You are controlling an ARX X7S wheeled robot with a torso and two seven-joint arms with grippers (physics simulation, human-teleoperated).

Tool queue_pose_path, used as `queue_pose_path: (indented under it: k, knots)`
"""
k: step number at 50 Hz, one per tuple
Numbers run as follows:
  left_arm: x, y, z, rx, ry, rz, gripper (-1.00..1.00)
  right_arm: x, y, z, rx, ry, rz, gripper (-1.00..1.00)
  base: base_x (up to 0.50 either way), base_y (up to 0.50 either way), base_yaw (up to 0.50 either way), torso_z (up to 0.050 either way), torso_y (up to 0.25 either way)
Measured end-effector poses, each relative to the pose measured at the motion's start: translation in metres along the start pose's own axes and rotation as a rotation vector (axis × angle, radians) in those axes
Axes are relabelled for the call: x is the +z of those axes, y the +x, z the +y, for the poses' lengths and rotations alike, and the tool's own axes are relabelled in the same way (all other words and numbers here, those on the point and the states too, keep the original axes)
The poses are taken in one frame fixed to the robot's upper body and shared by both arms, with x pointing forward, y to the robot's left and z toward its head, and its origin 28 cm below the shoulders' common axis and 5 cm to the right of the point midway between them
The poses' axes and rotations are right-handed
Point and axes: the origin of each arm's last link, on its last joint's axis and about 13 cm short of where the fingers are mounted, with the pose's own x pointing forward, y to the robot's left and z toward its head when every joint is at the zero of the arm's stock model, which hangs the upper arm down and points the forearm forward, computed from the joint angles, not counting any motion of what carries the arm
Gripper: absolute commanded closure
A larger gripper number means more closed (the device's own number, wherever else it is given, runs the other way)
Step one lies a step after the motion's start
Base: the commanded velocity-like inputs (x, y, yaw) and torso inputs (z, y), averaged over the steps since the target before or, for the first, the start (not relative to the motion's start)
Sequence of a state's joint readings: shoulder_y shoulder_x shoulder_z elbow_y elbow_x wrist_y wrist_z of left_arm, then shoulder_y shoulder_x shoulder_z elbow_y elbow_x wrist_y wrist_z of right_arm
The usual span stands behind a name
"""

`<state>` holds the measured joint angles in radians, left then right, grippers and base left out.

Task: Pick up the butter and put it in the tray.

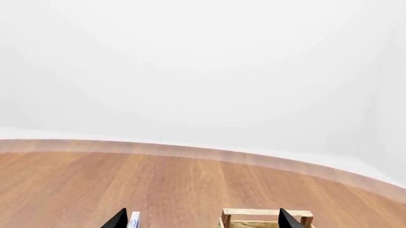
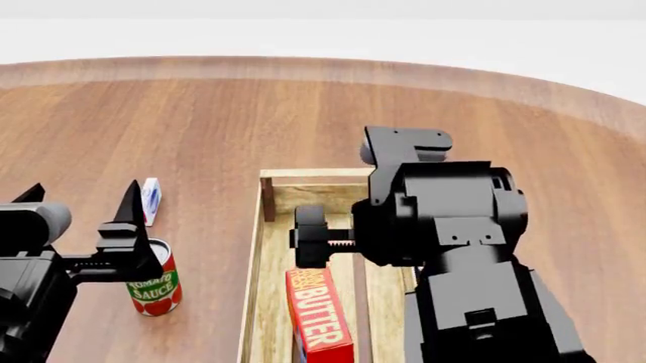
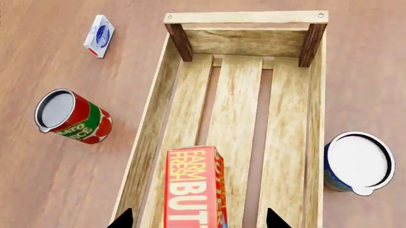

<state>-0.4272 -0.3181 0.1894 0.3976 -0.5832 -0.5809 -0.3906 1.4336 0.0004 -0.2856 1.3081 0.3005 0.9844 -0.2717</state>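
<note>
Right end effector (image 3: pixel 198 219) spread wide over the tray (image 3: pixel 149 128), gripping nothing — the butter (image 3: pixel 193 190) lies on the slats beneath it, inside the tray; left end effector (image 2: pixel 129 215) open and empty above the tomato sauce can (image 2: pixel 154 287) on the counter (image 2: pixel 202 121).

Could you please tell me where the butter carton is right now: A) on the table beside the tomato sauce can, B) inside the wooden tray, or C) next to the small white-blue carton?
B: the butter lies on the slatted floor of the tray, between its side walls.
</note>
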Motion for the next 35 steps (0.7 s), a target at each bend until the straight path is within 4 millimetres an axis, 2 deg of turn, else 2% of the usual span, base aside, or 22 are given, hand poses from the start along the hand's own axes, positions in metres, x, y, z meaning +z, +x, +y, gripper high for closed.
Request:
queue_pose_path:
  k: [9, 15, 19, 25, 35]
  knots:
    - [0.001, 0.001, 0.000, 0.001, 0.001, -0.001, -1.00, 0.012, -0.006, 0.001, 0.030, -0.024, -0.062, -1.00, 0.00, 0.00, 0.00, 0.000, 0.000]
    - [0.000, 0.002, 0.001, 0.005, 0.003, 0.000, -1.00, 0.017, -0.008, -0.002, 0.090, -0.034, -0.203, -1.00, 0.00, 0.00, 0.00, 0.000, 0.000]
    - [0.001, 0.003, 0.000, 0.006, 0.004, -0.002, -1.00, 0.015, -0.015, -0.004, 0.095, -0.085, -0.368, -1.00, 0.00, 0.00, 0.00, 0.000, 0.000]
    - [0.001, 0.003, 0.000, 0.008, 0.009, -0.010, -1.00, -0.007, -0.026, -0.009, 0.001, -0.210, -0.596, -1.00, 0.00, 0.00, 0.00, 0.000, 0.000]
    - [0.002, 0.003, -0.002, 0.008, 0.016, -0.028, -1.00, -0.055, -0.045, -0.008, -0.149, -0.323, -0.840, -1.00, 0.00, 0.00, 0.00, 0.000, 0.000]
